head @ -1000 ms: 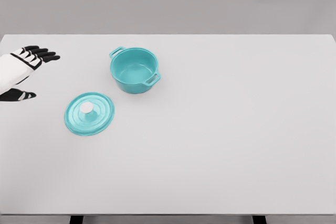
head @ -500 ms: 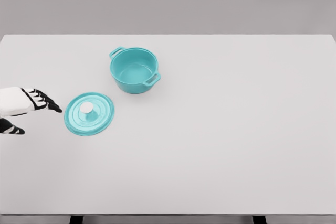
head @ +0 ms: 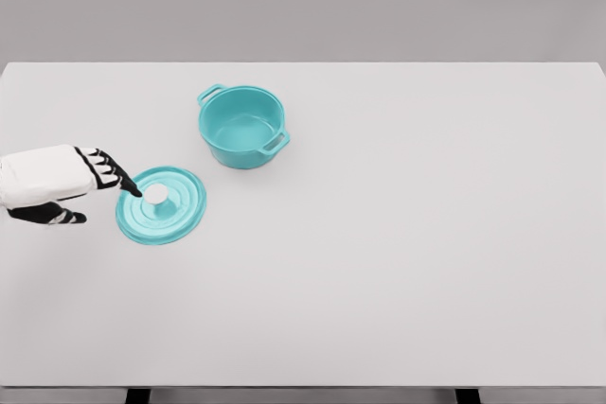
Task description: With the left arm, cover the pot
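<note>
A teal pot (head: pixel 243 126) with two side handles stands open and upright on the white table (head: pixel 398 234), left of the middle. Its teal lid (head: pixel 162 205) lies flat on the table in front and to the left of it, with a white knob (head: pixel 155 195) on top. My left hand (head: pixel 102 194) reaches in from the left edge. Its black fingers are spread and hold nothing. The fingertips (head: pixel 130 187) hover over the lid's left rim, just short of the knob. The thumb (head: pixel 57 217) sits lower, left of the lid.
My left hand came down from the far left toward the lid, then moved right and rose a little. Its fingertips now reach the lid's left rim. Pot and lid have not moved.
</note>
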Tool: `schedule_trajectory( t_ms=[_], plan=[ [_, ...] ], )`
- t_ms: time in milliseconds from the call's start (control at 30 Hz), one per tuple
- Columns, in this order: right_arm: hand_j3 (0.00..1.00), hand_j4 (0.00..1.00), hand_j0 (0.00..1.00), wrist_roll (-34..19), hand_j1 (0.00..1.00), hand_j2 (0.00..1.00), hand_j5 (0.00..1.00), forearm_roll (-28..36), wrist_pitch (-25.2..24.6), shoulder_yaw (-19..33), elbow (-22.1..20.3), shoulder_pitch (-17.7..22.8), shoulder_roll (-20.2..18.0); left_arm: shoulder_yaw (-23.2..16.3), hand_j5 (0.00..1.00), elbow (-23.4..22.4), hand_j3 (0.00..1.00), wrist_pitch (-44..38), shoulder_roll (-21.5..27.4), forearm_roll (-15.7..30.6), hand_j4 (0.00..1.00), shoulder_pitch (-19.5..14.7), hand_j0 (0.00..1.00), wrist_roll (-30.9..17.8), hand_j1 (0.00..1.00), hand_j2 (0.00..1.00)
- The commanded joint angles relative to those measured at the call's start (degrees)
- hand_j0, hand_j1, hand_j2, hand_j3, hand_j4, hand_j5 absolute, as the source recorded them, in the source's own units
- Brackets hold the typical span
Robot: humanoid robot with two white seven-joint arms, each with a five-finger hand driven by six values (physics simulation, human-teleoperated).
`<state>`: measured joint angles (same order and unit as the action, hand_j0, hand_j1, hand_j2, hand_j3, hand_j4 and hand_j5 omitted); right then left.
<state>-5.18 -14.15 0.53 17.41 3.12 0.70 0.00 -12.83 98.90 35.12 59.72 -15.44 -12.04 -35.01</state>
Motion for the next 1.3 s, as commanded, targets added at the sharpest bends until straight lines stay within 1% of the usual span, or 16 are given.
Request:
schedule_trajectory(
  t_ms=[0,133,200,333,433,533,667,900,1067,1167,1267],
  plan=[
    [1.00,1.00,1.00,0.0,1.00,1.00,1.00,0.0,0.0,0.0,0.0,0.0,0.0,0.0,0.80,0.1,0.80,-0.1,-2.9,-2.2,0.80,0.0,0.80,0.0,0.80,0.80],
    [1.00,1.00,1.00,0.0,1.00,1.00,1.00,0.0,0.0,0.0,0.0,0.0,0.0,-0.2,0.80,-0.2,0.80,-0.1,-5.9,-4.0,0.80,-1.2,0.80,0.0,0.80,0.80],
    [1.00,1.00,1.00,0.0,1.00,1.00,1.00,0.0,0.0,0.0,0.0,0.0,0.0,-1.3,0.80,-0.4,0.80,-0.1,-6.1,-4.1,0.80,-1.8,0.80,0.0,0.80,0.80],
    [1.00,1.00,1.00,0.0,1.00,1.00,1.00,0.0,0.0,0.0,0.0,0.0,0.0,-4.8,0.80,-2.3,0.80,-0.1,-7.9,-4.8,0.80,-4.9,0.80,0.0,0.80,0.80],
    [1.00,1.00,1.00,0.0,1.00,1.00,1.00,0.0,0.0,0.0,0.0,0.0,0.0,-6.4,0.80,-3.1,0.80,-0.1,-8.1,-4.8,0.80,-5.0,0.80,0.0,0.80,0.80],
    [1.00,1.00,1.00,0.0,1.00,1.00,1.00,0.0,0.0,0.0,0.0,0.0,0.0,-7.8,0.80,-5.2,0.80,-0.1,-9.7,-4.9,0.80,-6.3,0.80,0.0,0.80,0.80],
    [1.00,1.00,1.00,0.0,1.00,1.00,1.00,0.0,0.0,0.0,0.0,0.0,0.0,-9.8,0.79,-6.6,0.79,-0.1,-9.8,-4.9,0.79,-8.0,0.79,0.0,0.79,0.79],
    [1.00,1.00,1.00,0.0,1.00,1.00,1.00,0.0,0.0,0.0,0.0,0.0,0.0,-9.8,0.79,-8.4,0.79,-0.1,-12.0,-5.7,0.79,-8.4,0.79,0.0,0.79,0.79],
    [1.00,1.00,1.00,0.0,1.00,1.00,1.00,0.0,0.0,0.0,0.0,0.0,0.0,-9.8,0.79,-9.7,0.79,-0.1,-12.3,-6.5,0.79,-8.5,0.79,0.0,0.79,0.79],
    [1.00,1.00,1.00,0.0,1.00,1.00,1.00,0.0,0.0,0.0,0.0,0.0,0.0,-9.8,0.79,-11.3,0.79,-0.1,-13.7,-7.3,0.79,-9.4,0.79,0.0,0.79,0.79],
    [1.00,1.00,1.00,0.0,1.00,1.00,1.00,0.0,0.0,0.0,0.0,0.0,0.0,-9.8,0.79,-11.6,0.79,-0.1,-13.8,-7.9,0.79,-9.8,0.79,0.0,0.79,0.79]
  ],
)
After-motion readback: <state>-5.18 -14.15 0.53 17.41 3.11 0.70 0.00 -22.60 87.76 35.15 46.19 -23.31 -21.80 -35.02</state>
